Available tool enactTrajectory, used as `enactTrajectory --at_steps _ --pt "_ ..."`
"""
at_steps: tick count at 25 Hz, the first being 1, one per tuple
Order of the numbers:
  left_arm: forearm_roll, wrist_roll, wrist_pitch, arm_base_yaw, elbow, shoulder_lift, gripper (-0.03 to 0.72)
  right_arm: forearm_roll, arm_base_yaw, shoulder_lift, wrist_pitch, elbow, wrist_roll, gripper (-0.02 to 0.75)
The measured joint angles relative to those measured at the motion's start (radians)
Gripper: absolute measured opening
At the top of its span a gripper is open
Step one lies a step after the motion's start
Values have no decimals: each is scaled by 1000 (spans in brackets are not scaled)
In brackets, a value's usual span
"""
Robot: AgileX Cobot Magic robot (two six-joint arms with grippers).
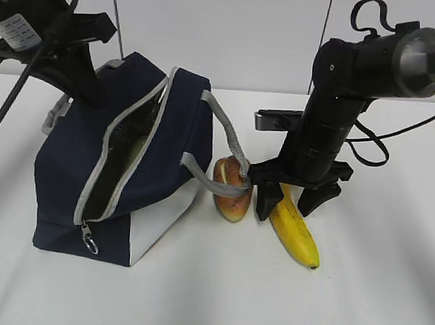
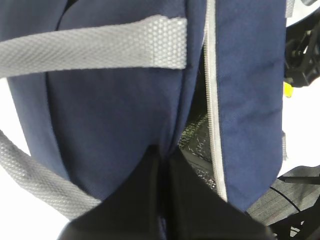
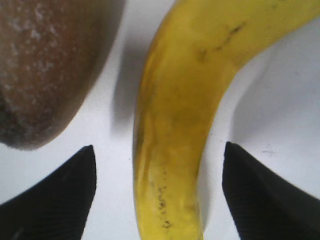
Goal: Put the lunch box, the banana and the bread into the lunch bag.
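Bag (image 1: 118,177) sits left on the table (image 1: 357,309), zipper open, its far edge pinched in the closed left gripper (image 2: 162,165). Banana (image 1: 295,232) lies right of the bag, between the wide-open fingers of the right gripper (image 1: 293,206), not clamped. Bread (image 1: 232,190) sits just beside the banana, outside the left finger (image 3: 55,200), against a bag handle (image 1: 227,129).

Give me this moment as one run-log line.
left gripper: shut on lunch bag fabric | right gripper: open, straddling banana | bread: on table beside bag
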Motion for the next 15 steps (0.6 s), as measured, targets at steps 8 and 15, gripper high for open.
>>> enactTrajectory --at_steps 8,15 --pt "0 0 0 0 0 0 0 -2 0 35 -11 0 7 426" --pt "0 0 0 0 0 0 0 -24 0 35 52 -30 20 295"
